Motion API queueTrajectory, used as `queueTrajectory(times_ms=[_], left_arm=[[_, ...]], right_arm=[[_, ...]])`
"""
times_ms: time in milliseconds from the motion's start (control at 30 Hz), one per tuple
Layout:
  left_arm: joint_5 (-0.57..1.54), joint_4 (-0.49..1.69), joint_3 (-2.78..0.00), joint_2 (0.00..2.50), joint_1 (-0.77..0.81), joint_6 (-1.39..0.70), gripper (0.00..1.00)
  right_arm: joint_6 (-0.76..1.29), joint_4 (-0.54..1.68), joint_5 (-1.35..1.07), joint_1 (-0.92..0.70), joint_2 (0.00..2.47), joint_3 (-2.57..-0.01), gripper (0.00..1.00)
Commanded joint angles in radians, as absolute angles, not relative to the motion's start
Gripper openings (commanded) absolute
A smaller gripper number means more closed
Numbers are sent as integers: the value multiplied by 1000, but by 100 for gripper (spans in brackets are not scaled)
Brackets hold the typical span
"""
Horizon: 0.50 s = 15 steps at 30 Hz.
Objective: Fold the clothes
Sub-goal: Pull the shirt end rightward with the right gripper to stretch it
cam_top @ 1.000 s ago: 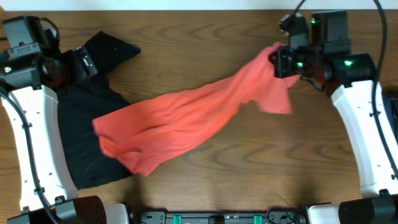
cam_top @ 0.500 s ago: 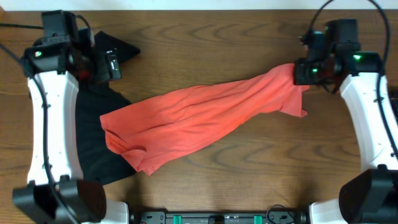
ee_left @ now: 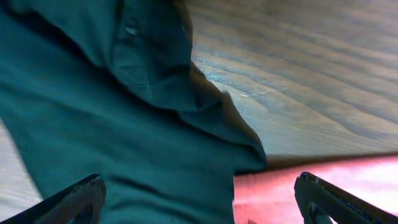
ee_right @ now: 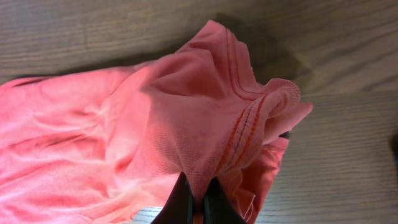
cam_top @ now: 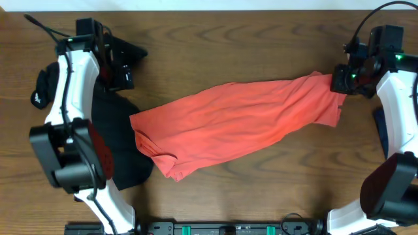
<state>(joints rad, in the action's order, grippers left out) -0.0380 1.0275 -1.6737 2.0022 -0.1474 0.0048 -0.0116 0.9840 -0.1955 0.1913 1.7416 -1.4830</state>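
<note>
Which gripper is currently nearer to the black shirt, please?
Left. The left gripper hangs open directly above the black shirt, while the right gripper is across the table, pinching the far end of the red T-shirt.

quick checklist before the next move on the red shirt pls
1. Right gripper grips the coral T-shirt: ok, shut on a bunched, stitched edge.
2. Left gripper is free to take a second hold: ok, open wide with nothing between its fingers, above the black shirt.
3. T-shirt lies flat: not ok, it is drawn into a wrinkled band and its lower-left end is rumpled.
4. T-shirt is apart from the black shirt: not ok, the T-shirt's left end meets it.
5. Which face of the T-shirt is up: cannot tell, no lettering shows.
</note>
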Motion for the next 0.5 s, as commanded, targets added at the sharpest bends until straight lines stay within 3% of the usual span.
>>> queueTrajectory(times_ms=[0, 467], left_arm=[[-65, 1031, -1671, 2085, -148, 19, 98], [-249, 1013, -1672, 2188, -273, -1, 98]], right_arm=[[-9, 990, -214, 198, 1763, -1483, 3], [-9, 992, -213, 236, 1766, -1483, 9]])
